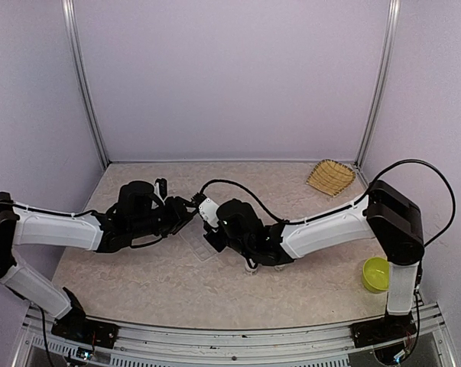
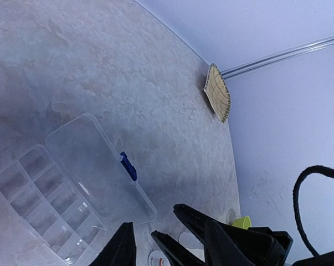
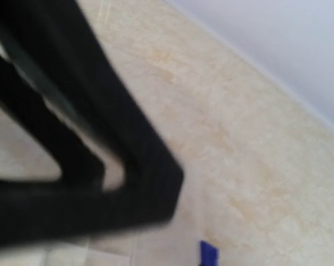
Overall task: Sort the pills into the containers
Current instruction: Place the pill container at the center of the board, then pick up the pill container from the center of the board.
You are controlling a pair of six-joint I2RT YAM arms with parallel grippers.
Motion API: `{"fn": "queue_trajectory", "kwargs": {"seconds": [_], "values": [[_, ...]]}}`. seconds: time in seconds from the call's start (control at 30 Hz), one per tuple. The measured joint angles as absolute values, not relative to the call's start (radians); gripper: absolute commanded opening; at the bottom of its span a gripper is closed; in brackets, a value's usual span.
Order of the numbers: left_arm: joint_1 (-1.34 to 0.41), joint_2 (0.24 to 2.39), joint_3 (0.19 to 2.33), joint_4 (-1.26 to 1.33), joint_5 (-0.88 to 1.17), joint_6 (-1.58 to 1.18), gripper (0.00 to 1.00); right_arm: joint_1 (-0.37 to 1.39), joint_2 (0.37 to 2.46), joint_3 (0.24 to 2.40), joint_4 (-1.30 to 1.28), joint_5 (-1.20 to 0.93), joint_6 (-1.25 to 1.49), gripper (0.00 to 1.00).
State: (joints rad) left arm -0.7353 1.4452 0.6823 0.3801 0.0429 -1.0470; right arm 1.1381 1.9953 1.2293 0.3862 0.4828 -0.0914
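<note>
Pills: too small to make out in any view. Left end effector (image 1: 183, 212) hangs over the middle of the bench (image 1: 291, 294), pointing right. In the left wrist view, dark fingers (image 2: 122, 249) poke up at the bottom edge with gaps between them. Which ones belong to which arm is unclear, so cannot tell if it is spread or pinching. A small white round thing (image 2: 155, 259) sits in one gap, cut off by the frame edge.

Right end effector (image 1: 212, 229) reaches from the right and sits nose to nose with the left one, just beside it. The right wrist view is blurred, with only a thick black angled bar (image 3: 128, 166) up close, so its state cannot be told either.

Container box (image 2: 72, 194) lies flat on the bench just below both end effectors, opened out. The divided tray and the clear lid lie side by side, with a blue latch (image 2: 128, 166) on the lid's free edge. Compartment contents are not readable.

Straw basket (image 1: 329, 177) is at the far right corner by the wall. Lime-green bowl (image 1: 376, 274) is near the right arm's base. Both are well apart from the box.
</note>
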Motion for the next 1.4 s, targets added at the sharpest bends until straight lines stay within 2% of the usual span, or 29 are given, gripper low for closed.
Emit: {"fn": "queue_trajectory", "kwargs": {"seconds": [0.17, 0.3, 0.53, 0.7, 0.83, 1.4], "values": [[-0.708, 1.388, 0.649, 0.375, 0.036, -1.032, 0.55, 1.105, 1.988, 1.230, 0.304, 0.381, -0.011, 0.44], [-0.682, 1.367, 0.619, 0.373, 0.034, -1.010, 0.61, 1.031, 1.961, 1.238, 0.205, 0.251, 0.064, 0.52], [-0.627, 1.387, 0.548, 0.383, 0.045, -0.965, 0.62, 0.949, 1.922, 1.269, 0.084, 0.142, 0.136, 0.65], [-0.614, 1.479, 0.548, 0.408, 0.074, -0.944, 0.58, 0.949, 1.927, 1.325, -0.006, 0.088, 0.152, 0.65], [-0.614, 1.526, 0.547, 0.423, 0.101, -0.941, 0.56, 0.945, 1.934, 1.374, -0.055, 0.008, 0.182, 0.61], [-0.620, 1.558, 0.528, 0.467, 0.124, -0.941, 0.54, 0.829, 2.066, 1.517, -0.260, -0.273, 0.319, 0.53]]}}
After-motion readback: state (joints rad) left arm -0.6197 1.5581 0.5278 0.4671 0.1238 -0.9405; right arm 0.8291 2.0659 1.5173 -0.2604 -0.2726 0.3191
